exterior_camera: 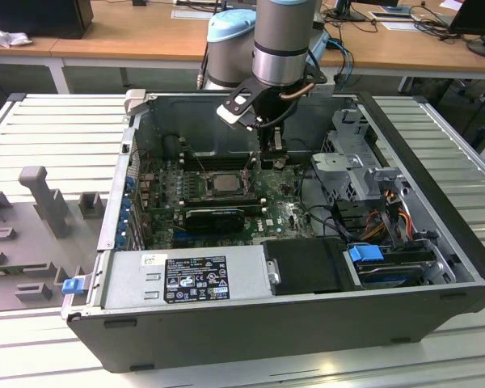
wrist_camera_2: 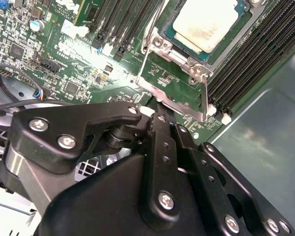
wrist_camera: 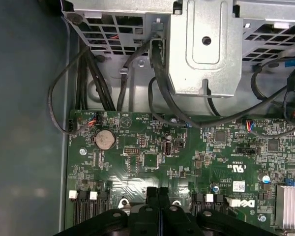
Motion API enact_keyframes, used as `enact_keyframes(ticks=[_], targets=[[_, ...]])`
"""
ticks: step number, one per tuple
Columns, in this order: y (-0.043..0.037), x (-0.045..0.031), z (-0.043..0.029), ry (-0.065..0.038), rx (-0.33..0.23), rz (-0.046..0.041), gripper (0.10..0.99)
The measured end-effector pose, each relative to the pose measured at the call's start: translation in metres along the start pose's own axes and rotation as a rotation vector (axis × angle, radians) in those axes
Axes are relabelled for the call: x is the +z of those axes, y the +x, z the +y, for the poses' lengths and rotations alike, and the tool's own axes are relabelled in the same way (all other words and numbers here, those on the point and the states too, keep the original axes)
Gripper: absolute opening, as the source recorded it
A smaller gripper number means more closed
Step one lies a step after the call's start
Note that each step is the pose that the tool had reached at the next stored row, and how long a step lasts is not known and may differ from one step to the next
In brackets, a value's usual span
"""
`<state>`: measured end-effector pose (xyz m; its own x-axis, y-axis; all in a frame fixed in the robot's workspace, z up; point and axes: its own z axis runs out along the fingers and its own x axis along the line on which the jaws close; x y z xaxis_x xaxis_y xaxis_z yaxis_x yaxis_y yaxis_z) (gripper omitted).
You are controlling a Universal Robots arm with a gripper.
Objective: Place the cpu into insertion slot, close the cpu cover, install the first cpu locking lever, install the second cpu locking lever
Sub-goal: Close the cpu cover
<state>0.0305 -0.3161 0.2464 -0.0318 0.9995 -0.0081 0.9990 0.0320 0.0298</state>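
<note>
Cpu (wrist_camera_2: 206, 22) is seen seated just beyond the fingers (wrist_camera_2: 162, 147), with the cover (wrist_camera_2: 194, 69) still open beside it. Fingers are pressed together, nothing held, tips beside the edge of the open cover. Cover step is judged in hand; a downward swing over the cpu is called for.

Exterior view: even, bright overhead room light; the open black metal computer case (exterior_camera: 307, 327) shades its interior. Second wrist view: white glare on the green circuit board (wrist_camera_2: 119, 73); the pale silvery square cpu (wrist_camera_2: 204, 22) looks washed out.
</note>
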Motion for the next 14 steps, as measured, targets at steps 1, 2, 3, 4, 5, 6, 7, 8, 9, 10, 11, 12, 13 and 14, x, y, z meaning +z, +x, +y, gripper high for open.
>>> enact_keyframes(ticks=[1,2,3,4,5,6,7,8,9,10,11,12,13,14], targets=[[0.0,0.0,-0.0005,0.0,0.0,0.0,0.106],[0.0001,0.0,-0.0015,0.0,0.0,0.0,0.106],[0.0001,-0.0001,-0.002,0.0,0.0,0.0,0.106],[0.0001,-0.0001,-0.0025,0.0,0.0,0.0001,0.106],[0.0001,-0.0001,-0.0033,0.0,0.0,0.0,0.106],[0.0001,-0.0001,-0.0038,0.0,0.0,0.0,0.106],[0.0001,-0.0001,-0.0042,0.0,0.0,0.0,0.106],[0.0001,-0.0001,-0.0046,0.0,0.0,0.0001,0.106],[0.0002,-0.0002,-0.0049,0.0,0.0,0.0,0.106],[0.0002,-0.0002,-0.0056,0.0,0.0,0.0,0.106],[0.0002,-0.0002,-0.0061,0.0,0.0,0.0001,0.106],[0.0002,-0.0002,-0.0065,0.0,0.0,0.0001,0.106],[0.0002,-0.0002,-0.0074,0.0,0.0,0.0001,0.106],[0.0003,-0.0002,-0.008,0.0,0.0,0.0001,0.106]])
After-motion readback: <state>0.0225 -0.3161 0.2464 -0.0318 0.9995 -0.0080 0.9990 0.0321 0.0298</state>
